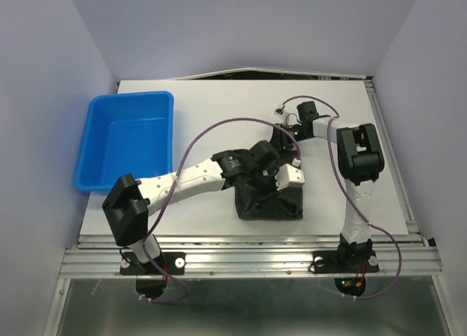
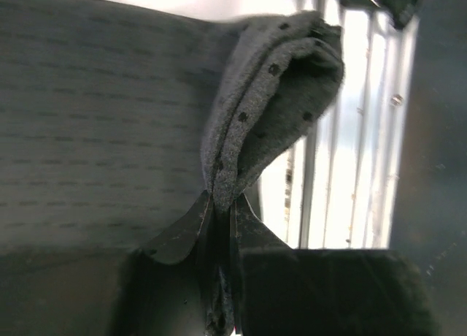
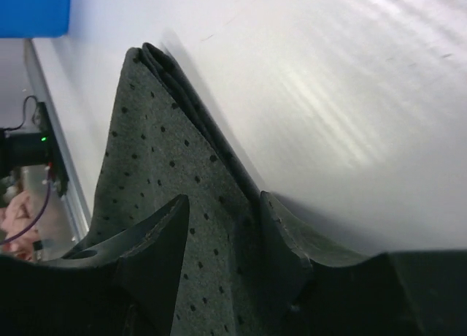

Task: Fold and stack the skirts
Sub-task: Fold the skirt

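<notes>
Clamping a doubled fold of the skirt (image 1: 270, 204) in my left claw (image 2: 221, 202) at the desk (image 1: 219, 102) front edge, I'd lift evenly; my right claw (image 3: 223, 204) is not gripping yet.

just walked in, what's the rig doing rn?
Both arms are working one dark dotted skirt lying bunched at the near middle of the table. The left end effector is shut on a doubled fold of it. The right end effector straddles another edge; it is not yet clamped. The blue tub at the left is empty. No stack is visible yet.
</notes>
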Tool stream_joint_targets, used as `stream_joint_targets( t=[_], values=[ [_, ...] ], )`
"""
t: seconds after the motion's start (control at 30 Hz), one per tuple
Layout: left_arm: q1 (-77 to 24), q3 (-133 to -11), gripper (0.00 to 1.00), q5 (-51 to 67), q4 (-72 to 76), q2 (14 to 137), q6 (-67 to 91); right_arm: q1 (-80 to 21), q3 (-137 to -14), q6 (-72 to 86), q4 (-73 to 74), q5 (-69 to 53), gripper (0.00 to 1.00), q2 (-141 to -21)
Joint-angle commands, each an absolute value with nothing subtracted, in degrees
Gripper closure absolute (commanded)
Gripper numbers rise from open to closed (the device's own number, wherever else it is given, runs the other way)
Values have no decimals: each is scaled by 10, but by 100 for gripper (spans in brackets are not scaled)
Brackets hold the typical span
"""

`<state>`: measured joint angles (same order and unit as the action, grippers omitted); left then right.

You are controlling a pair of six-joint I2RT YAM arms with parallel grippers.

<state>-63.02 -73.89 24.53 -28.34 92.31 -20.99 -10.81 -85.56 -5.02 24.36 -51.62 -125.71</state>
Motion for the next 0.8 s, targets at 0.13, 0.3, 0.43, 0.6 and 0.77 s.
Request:
stream_joint_targets(
  t=[0.13, 0.3, 0.43, 0.6, 0.77],
  values=[
    [-561, -853, 100, 245, -309, 950, -261, -134, -748, -77, 250, -527, 51, -1242],
    [-543, -875, 100, 242, -311, 973, -281, -139, -714, -76, 241, -542, 51, -1225],
    [-523, -874, 100, 229, -301, 1000, -297, -145, -697, -76, 235, -552, 51, -1213],
    [-510, -866, 100, 212, -276, 1028, -306, -150, -696, -74, 236, -562, 51, -1206],
    [-497, -862, 100, 200, -256, 1055, -313, -150, -694, -75, 236, -567, 51, -1201]
  ],
)
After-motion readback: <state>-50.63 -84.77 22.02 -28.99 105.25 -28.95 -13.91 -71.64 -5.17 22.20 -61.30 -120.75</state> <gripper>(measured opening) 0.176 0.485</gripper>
